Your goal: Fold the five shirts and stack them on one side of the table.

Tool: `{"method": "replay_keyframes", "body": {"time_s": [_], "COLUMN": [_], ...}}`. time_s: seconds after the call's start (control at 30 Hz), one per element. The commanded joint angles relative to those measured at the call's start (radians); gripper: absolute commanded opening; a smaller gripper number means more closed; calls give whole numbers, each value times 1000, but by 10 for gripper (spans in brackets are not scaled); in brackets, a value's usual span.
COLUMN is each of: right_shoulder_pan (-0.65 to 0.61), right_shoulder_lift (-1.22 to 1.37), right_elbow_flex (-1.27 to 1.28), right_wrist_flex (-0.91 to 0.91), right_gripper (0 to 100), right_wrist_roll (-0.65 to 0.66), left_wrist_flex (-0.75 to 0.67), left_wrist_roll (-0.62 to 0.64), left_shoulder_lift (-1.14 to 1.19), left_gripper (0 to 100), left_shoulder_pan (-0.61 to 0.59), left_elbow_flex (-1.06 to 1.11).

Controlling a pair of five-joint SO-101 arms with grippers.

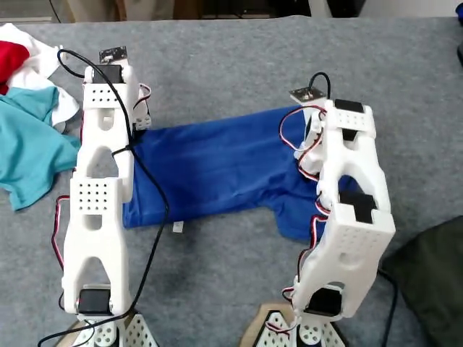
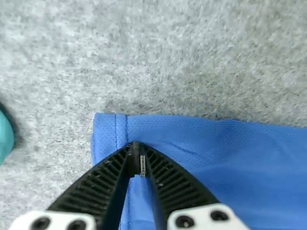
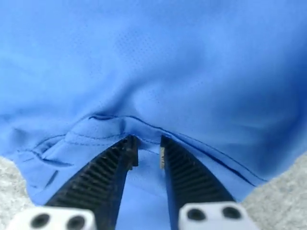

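From the high view, I have the blue shirt lying crosswise in the middle of the table, one sleeve poking out toward the near edge. The left arm stands over one end of it and the right arm over the other. I judge this to be the first shirt in work. I see no folded stack anywhere. A teal shirt, a white cloth and a red cloth lie heaped at the far left corner, cut off by the frame. A dark garment is clipped by the right edge, and I can't say whether it is a shirt. Both arms cover their own fingertips here.

In the left wrist view, the left gripper sits at the shirt's corner, just inside the stitched hem. Its tips are drawn together, and it looks to be pinching the cloth, though the fabric lies nearly flat.

In the right wrist view, the right gripper is narrowed on a raised ridge of blue cloth along a seam, with fabric between the tips. The rest of the shirt's outline is out of frame.
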Motion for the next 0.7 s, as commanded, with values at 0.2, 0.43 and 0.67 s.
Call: {"method": "replay_keyframes", "body": {"time_s": [0.2, 0.43, 0.67], "right_shoulder_pan": [-8, 1, 10], "right_shoulder_lift": [-41, -85, -248], "right_elbow_flex": [5, -47, -108], "right_wrist_flex": [-26, 78, 196], "right_gripper": [5, 5, 5], "right_wrist_roll": [-8, -8, 55], "left_wrist_flex": [11, 11, 11], "left_wrist_roll": [-6, -6, -38], "left_shoulder_lift": [-18, -22, -22], "left_gripper": [19, 19, 19], "left_shoulder_pan": [-9, -9, -9], "left_elbow_flex": [-51, -55, -55]}}
